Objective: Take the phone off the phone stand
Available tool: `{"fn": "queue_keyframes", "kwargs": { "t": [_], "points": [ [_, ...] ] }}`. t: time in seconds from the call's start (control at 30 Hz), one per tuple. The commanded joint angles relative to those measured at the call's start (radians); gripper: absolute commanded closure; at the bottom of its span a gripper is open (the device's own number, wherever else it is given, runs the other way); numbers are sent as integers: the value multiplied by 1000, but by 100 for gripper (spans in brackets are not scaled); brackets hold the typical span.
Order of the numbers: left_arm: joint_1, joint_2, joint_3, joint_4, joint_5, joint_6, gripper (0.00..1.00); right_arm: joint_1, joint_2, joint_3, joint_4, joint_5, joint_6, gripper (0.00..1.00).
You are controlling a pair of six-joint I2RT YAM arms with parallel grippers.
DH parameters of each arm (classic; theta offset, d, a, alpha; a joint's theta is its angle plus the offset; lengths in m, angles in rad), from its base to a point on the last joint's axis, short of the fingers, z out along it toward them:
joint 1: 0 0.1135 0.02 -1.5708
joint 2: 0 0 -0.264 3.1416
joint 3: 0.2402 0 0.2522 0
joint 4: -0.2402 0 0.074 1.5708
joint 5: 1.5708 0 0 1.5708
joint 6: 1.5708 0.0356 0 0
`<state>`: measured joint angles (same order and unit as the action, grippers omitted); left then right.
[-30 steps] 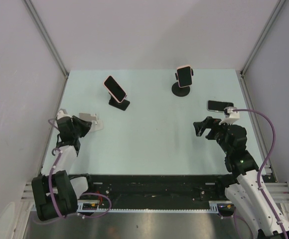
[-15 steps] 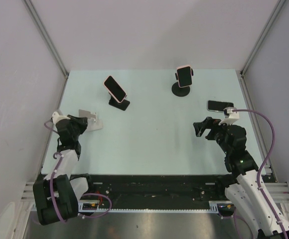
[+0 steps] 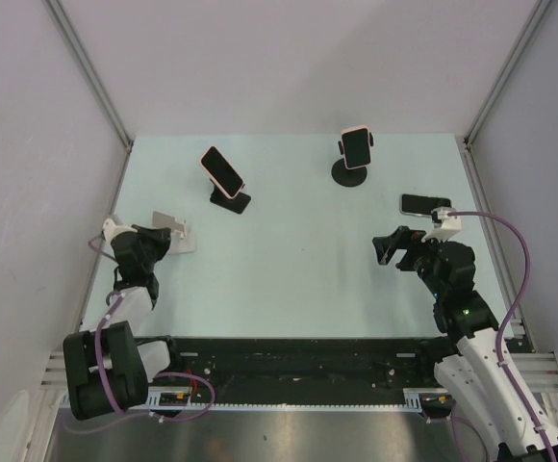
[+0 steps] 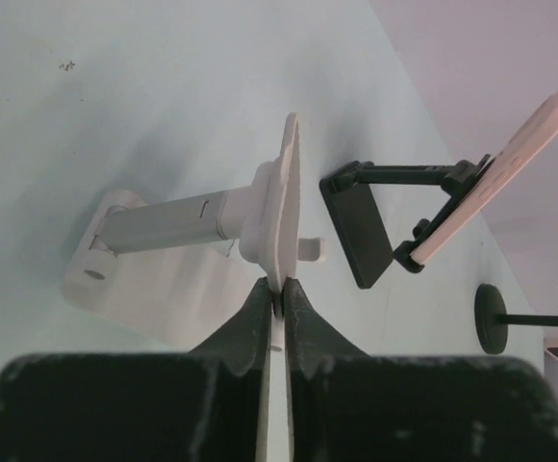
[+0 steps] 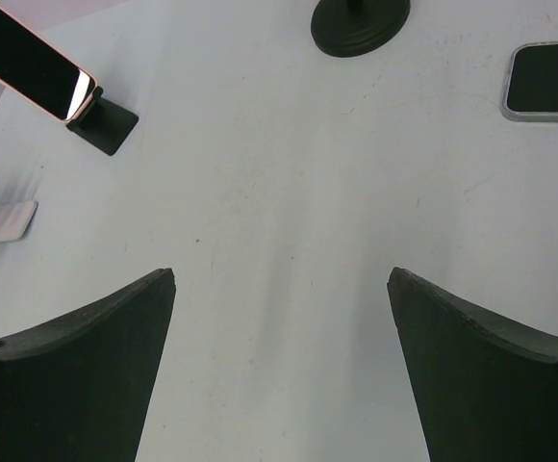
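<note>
Three phones show: a tilted phone [image 3: 221,170] on the black folding stand [image 3: 234,202], an upright phone [image 3: 357,147] on the round-base stand [image 3: 350,174], and a flat phone [image 3: 423,204] lying on the table [image 3: 289,255] near the right claw [image 5: 280,277], which gapes wide apart. The left claw [image 4: 277,300] is pinched together on the white stand [image 4: 202,217], at its plate's edge.

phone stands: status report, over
Left fingers pinching empty white stand. Right fingers open, empty. Two phones on black stands, untouched. Nothing blocking.

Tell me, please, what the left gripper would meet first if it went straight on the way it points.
The empty white stand: its thin plate sits edge-on between the left gripper's nearly closed tips, which seem to pinch it, so there is no free way ahead.
</note>
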<state>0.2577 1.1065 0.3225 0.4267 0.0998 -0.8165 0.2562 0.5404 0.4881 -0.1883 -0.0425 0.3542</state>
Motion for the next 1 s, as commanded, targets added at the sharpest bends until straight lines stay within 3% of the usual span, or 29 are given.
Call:
{"fn": "queue_keyframes", "kwargs": {
  "t": [0.0, 0.33, 0.7, 0.97],
  "points": [
    [5, 0, 22, 93, -25, -6, 98, 6, 1, 0, 44, -7, -12, 2],
    [21, 127, 202, 286, -22, 31, 100, 3, -3, -11, 69, -62, -32, 2],
    [80, 625, 584, 547, 215, -12, 100, 2, -11, -34, 150, -195, -77, 5],
    [120, 883, 814, 554, 336, -13, 100, 3, 15, -36, 179, -240, -98, 3]
  ]
}}
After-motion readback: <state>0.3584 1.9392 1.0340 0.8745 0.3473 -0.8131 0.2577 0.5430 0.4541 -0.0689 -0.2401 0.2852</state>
